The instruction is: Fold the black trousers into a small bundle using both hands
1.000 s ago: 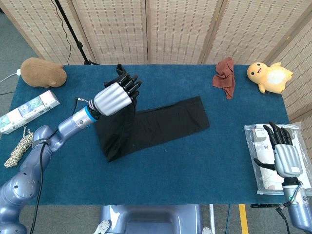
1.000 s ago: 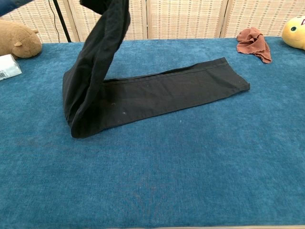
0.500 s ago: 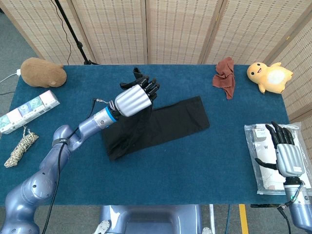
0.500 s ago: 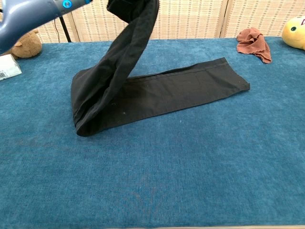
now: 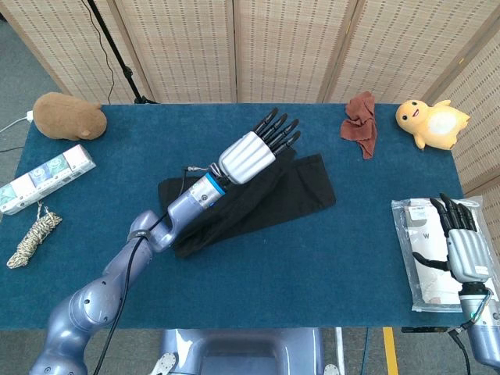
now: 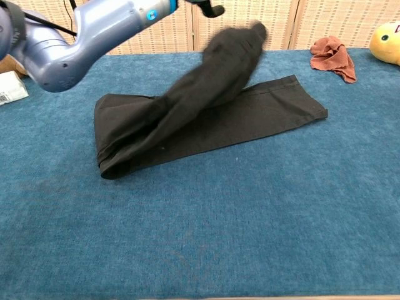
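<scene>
Black trousers (image 5: 258,195) lie mid-tabletop (image 5: 312,266), upper layer draped in the air. Left robot hand (image 5: 254,152) above them, fingers straight and apart, holding nothing I can see. Right robot hand (image 5: 461,246) spread, idle. I should lay edge on edge, then press flat.

Matt black cloth trousers (image 5: 258,195), napped blue table cover (image 5: 312,266), glossy metallic left hand (image 5: 254,152)

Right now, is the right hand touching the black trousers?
No, the right hand hovers over a plastic packet at the table's right edge, far from the black trousers.
</scene>
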### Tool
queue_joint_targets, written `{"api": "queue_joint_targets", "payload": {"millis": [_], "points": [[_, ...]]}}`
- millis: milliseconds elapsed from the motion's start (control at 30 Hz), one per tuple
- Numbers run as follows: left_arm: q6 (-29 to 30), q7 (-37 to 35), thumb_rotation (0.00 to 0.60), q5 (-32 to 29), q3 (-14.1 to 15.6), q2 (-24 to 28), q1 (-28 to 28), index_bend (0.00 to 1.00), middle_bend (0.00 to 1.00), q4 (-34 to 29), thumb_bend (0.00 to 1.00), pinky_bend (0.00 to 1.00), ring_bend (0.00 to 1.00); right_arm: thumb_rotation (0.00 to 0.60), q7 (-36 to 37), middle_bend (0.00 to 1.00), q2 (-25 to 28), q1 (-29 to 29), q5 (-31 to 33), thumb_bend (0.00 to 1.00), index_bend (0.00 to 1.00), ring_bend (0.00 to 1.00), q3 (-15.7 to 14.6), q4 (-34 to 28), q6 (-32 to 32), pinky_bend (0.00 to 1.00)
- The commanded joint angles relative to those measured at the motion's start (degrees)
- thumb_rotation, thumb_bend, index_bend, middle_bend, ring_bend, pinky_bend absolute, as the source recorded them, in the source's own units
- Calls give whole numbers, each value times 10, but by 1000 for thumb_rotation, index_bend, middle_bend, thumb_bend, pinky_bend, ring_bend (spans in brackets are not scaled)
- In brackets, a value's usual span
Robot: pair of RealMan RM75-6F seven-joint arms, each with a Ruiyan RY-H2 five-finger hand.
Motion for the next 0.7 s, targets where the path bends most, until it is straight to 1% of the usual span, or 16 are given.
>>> {"api": "queue_joint_targets", "payload": {"millis": [33,200,300,433,567,667,700], "points": [[17,-4,600,-5,-8,-5,-8,0,0,-12,233,62,0,600,-1,0,0,0,0,0,0,0,0,-1,0,0],[44,-24,600,-5,-13,-4,-6,0,0,-25,199,62,0,600,-2,0,1,-1,0,0,0,0,-1,-2,-1,0],[77,-57,600,-3,-6,11,25,0,0,-48,195,62,0,600,-3,0,1,-1,-2,0,0,0,-3,-4,-1,0],[97,-81,600,8,18,45,76,0,0,-84,195,62,0,600,-5,0,2,-1,-4,0,0,0,-3,-8,0,0],[107,-107,600,20,51,92,137,0,0,-129,195,62,0,600,-10,0,1,-1,-8,0,0,0,-6,-12,1,0],[114,-125,600,29,69,119,164,0,0,-154,195,62,0,600,-15,0,0,0,-11,0,0,0,-7,-14,1,0],[117,-136,600,35,79,132,178,0,0,-165,195,62,0,600,-18,0,0,0,-11,0,0,0,-8,-15,1,0]]}}
